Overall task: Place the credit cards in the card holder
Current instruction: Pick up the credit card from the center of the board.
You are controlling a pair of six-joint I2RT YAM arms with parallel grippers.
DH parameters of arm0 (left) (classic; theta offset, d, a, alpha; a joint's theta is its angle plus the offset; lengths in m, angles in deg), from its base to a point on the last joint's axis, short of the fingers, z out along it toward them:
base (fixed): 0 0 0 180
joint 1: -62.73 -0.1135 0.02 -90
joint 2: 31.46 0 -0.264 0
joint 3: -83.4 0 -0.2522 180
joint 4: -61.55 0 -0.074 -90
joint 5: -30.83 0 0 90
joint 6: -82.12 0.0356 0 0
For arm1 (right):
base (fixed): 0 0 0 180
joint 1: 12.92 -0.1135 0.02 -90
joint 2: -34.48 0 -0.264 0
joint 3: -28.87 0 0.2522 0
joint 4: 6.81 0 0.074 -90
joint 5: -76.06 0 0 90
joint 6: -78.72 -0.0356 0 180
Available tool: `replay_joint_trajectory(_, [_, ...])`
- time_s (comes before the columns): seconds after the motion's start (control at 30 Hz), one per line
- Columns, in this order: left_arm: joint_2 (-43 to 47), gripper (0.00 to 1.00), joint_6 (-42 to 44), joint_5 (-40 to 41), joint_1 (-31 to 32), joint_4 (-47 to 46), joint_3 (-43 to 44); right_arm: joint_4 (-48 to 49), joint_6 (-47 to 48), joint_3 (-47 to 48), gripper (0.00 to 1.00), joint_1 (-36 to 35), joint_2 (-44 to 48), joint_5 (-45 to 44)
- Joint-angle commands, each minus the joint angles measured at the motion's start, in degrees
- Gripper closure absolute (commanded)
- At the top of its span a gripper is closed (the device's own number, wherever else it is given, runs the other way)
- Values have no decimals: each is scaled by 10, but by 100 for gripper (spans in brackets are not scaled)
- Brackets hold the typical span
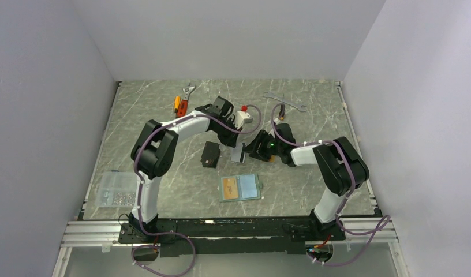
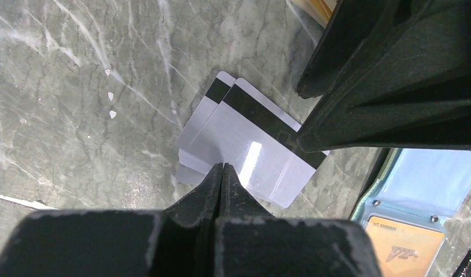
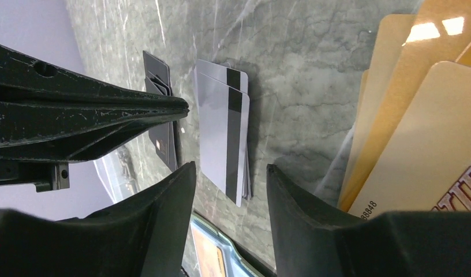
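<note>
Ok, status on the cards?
Left gripper shut, empty, over silver cards. Right gripper open beside them. Card holder open, one orange card inside. Nothing blocking.

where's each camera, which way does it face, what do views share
Top external: above, behind the robot, looking down on the table; left arm and right arm show.
Left wrist: on the left arm, looking past its shut left gripper at the silver cards.
Right wrist: on the right arm, looking past its open right gripper at that stack.
Both wrist views share the silver cards and card holder.
</note>
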State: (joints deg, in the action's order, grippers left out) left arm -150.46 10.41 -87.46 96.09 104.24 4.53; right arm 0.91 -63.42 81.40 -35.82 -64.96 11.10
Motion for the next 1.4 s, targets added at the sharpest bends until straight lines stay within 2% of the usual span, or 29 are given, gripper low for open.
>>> replay_joint_trajectory(0.0, [-5,98,4,19,11,-1,-5,35,-23,-31,50,2,-19,-10])
replay_joint_trajectory(0.47, [-22,99,-4,22,39,19,-16,130,-70,-85,55,2,-52,0])
replay_joint_trajectory(0.57, [-17,99,-11,12,43,16,-22,139,-72,-91,58,3,-54,0])
replay_joint_trajectory(0.9, [-20,99,-20,-1,24,31,2,102,-50,-101,95,2,-30,-20])
replay_joint_trajectory(0.97, [-16,99,-26,-14,11,34,7,106,-51,-106,100,3,-31,-20])
replay_joint_trajectory(1.13, [-1,99,-26,-25,-6,39,7,123,-56,-113,100,4,-25,-9])
replay_joint_trajectory(1.37, [-6,99,-23,-26,-31,48,25,143,-35,-123,100,3,41,11])
